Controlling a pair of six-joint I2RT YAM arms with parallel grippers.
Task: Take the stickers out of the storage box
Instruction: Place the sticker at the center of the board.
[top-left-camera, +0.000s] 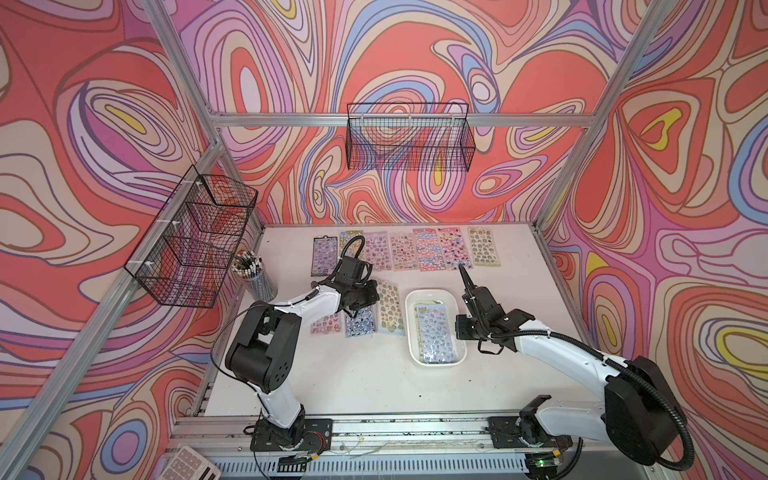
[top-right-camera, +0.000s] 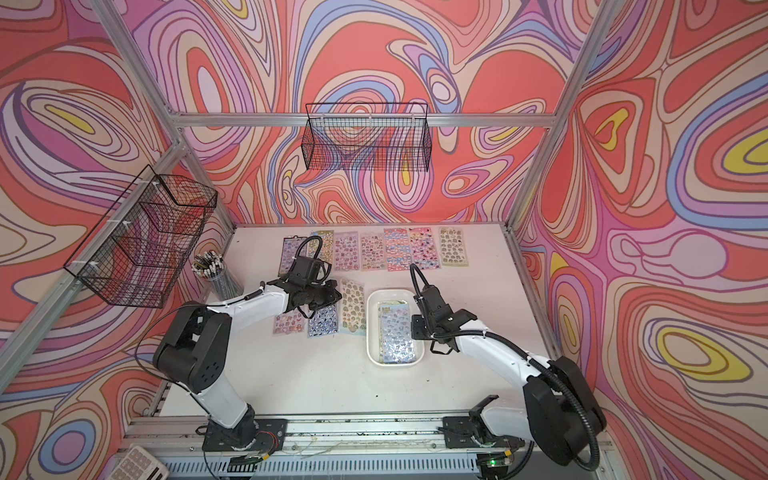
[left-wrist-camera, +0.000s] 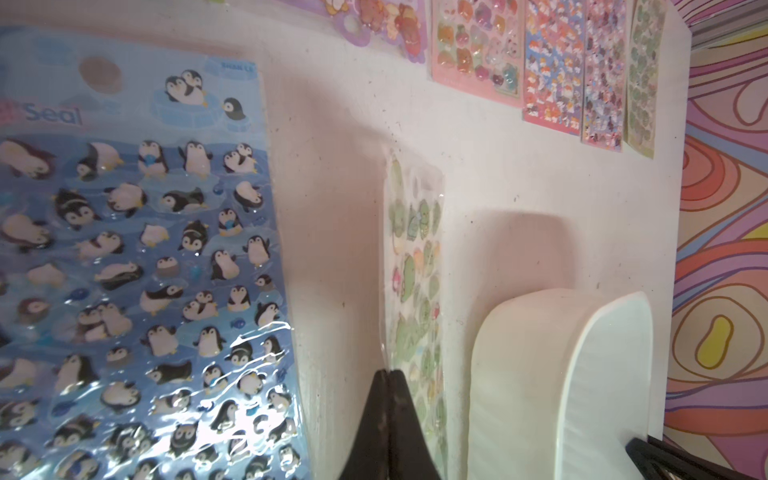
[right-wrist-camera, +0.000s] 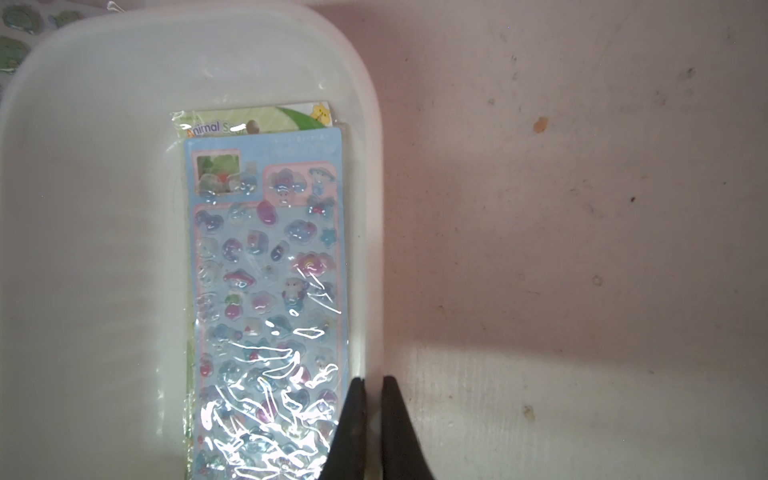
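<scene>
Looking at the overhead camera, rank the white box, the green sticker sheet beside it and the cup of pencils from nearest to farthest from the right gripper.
1. The white box: the right gripper pinches its right wall.
2. The green sticker sheet: held by its edge in the left gripper, just left of the box.
3. The cup of pencils: far-left back corner of the table.

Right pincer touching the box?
Touching. Right wrist view: the right pincer straddles the rim of the box, pinching the wall.
</scene>
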